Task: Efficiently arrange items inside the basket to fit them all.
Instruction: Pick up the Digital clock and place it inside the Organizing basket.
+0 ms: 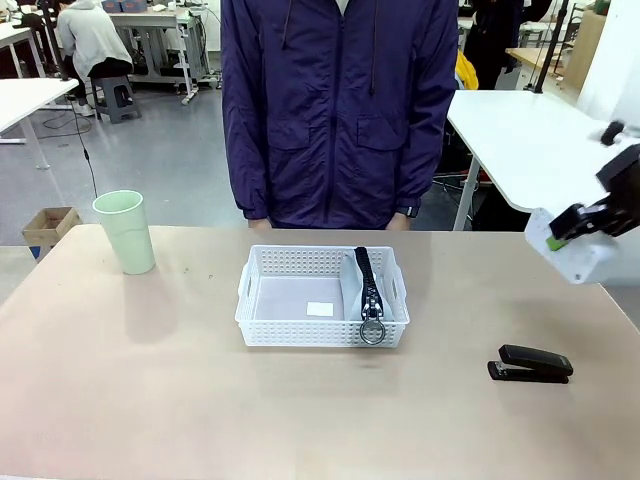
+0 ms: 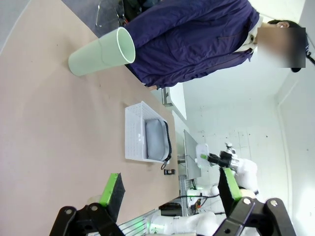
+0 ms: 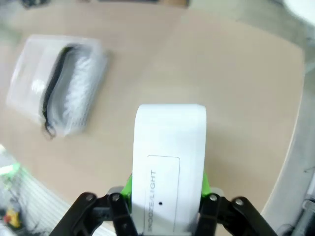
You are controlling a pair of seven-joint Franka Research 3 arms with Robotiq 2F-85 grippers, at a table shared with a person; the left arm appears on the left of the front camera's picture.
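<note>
The white basket (image 1: 300,332) sits mid-table in front of the person. The grey zip pouch (image 1: 354,290) stands on edge along its right side, metal ring hanging over the front rim. A pale green cup (image 1: 125,232) stands upright at the far left. Near the right front lies the black stapler (image 1: 530,364). My right gripper (image 1: 578,226) hovers above the table's right edge, shut on the white flat box (image 1: 572,256); the right wrist view shows that box (image 3: 170,162) clamped between the green pads (image 3: 129,186). My left gripper (image 2: 170,184) is open and holds nothing, far from the basket (image 2: 133,132) and cup (image 2: 101,53).
A person in a dark purple jacket (image 1: 338,110) stands at the far edge, hands out of sight. Bare tabletop (image 1: 150,380) surrounds the basket. White tables (image 1: 520,140) and a cardboard box (image 1: 50,226) stand beyond the table.
</note>
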